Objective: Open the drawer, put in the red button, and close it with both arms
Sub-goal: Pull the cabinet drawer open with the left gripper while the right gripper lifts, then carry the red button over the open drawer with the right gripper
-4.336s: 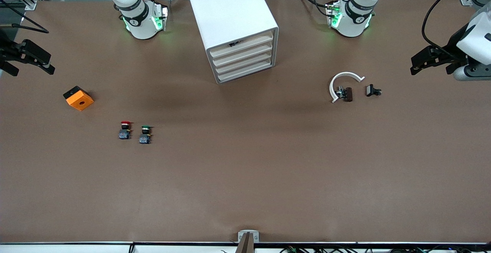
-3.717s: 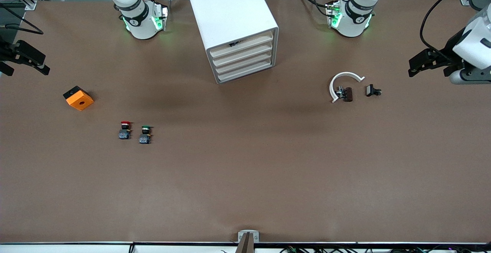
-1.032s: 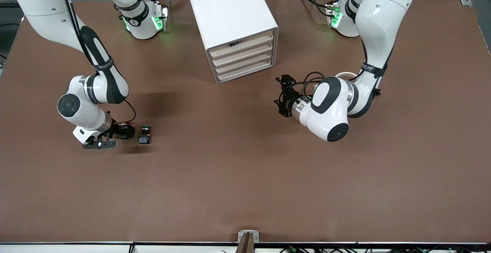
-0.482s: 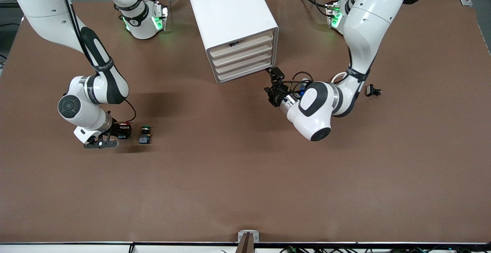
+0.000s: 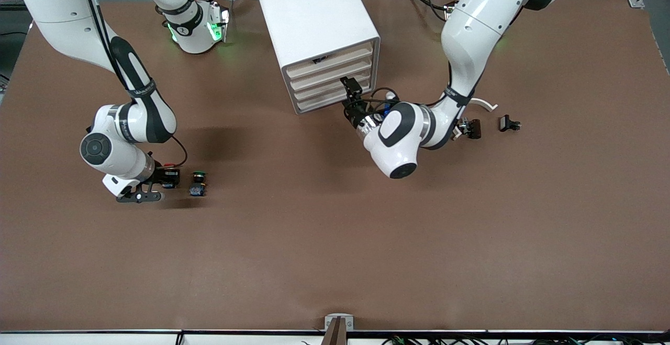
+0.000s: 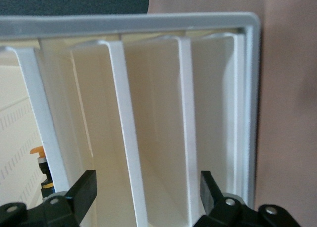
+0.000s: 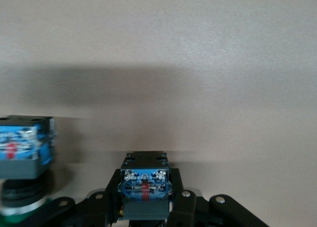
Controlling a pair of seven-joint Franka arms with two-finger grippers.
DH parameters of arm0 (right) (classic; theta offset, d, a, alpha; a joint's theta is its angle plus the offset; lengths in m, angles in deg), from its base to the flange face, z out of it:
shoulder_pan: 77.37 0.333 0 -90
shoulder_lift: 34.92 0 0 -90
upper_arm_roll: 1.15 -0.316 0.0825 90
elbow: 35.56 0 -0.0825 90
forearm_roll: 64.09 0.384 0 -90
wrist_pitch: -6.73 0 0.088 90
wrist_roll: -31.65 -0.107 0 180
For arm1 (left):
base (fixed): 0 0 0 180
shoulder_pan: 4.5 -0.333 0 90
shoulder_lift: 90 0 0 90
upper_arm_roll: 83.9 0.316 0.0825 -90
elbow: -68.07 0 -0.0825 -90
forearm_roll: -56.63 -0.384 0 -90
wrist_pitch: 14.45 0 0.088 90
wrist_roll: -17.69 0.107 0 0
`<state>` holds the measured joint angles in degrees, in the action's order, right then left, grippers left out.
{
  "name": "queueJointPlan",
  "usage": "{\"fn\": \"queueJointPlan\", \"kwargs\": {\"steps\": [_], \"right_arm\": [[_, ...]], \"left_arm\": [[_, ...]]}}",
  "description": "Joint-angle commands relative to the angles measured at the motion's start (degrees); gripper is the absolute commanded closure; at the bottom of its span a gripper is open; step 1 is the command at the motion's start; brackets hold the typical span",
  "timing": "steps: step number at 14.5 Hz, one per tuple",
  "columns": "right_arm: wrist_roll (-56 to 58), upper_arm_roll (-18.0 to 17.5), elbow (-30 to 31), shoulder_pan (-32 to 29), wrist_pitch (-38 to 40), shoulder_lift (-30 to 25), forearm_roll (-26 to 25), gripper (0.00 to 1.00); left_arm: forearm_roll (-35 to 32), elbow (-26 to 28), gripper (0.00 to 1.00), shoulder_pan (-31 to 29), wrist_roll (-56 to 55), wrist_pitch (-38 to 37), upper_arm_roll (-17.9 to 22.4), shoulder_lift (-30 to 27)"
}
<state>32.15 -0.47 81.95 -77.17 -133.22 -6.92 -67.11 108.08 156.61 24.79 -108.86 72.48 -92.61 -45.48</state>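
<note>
The white cabinet [image 5: 314, 20] stands at the robots' edge of the table, its four cream drawer fronts [image 5: 331, 80] all pushed in. My left gripper [image 5: 349, 93] is open right at the lower drawer fronts, at the end toward the left arm. In the left wrist view its fingers [image 6: 87, 187] straddle the white slats [image 6: 130, 138] without touching them. My right gripper [image 5: 166, 178] is low over the table, shut on the red button [image 7: 145, 186]. Only the button's blue base shows in the right wrist view; its red cap shows in the front view. The green button [image 5: 198, 183] stands just beside it, and shows in the right wrist view [image 7: 25, 147].
A white curved piece [image 5: 484, 104], a small dark part [image 5: 473, 128] and a small black part [image 5: 509, 123] lie on the table by the left arm's forearm. The right arm's elbow [image 5: 125, 135] hangs over the table near the buttons.
My left gripper has come down and across to the cabinet's drawer fronts. My right gripper has stayed at the red button, shifting only slightly.
</note>
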Motion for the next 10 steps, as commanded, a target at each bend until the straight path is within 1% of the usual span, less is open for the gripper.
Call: {"fn": "queueJointPlan", "kwargs": {"steps": [1,4,6,7,8,9,10], "right_arm": [[-2.08,-0.07,-5.34,1.64,11.67,-3.47,-0.23,0.60],[-6.11,-0.16,-11.84,3.30,24.60,-6.10,-0.23,0.60],[-11.81,-0.16,-15.71,6.20,32.42,-7.95,-0.23,0.60],[-15.85,-0.16,-17.56,8.30,36.29,-9.00,-0.23,0.60],[-18.93,-0.16,-18.97,10.06,39.28,-9.71,-0.23,0.60],[-21.49,-0.16,-20.37,11.56,42.01,-9.98,-0.23,0.60],[-24.38,-0.16,-21.95,13.14,44.47,-9.98,0.03,0.60]], "left_arm": [[2.34,-0.91,0.35,1.03,-1.34,-1.76,0.27,1.45],[3.23,-1.00,0.35,3.48,-1.25,-1.76,0.36,1.98],[3.40,-0.91,0.47,3.76,-1.42,-1.85,0.27,2.07],[3.84,-0.91,0.48,4.02,-1.42,-1.85,0.36,2.07],[4.10,-0.91,0.53,4.63,-1.51,-1.85,0.36,2.07],[4.19,-0.91,0.60,4.72,-1.51,-1.85,0.36,2.07],[4.19,-0.91,0.69,4.63,-1.43,-1.85,0.36,2.15]]}}
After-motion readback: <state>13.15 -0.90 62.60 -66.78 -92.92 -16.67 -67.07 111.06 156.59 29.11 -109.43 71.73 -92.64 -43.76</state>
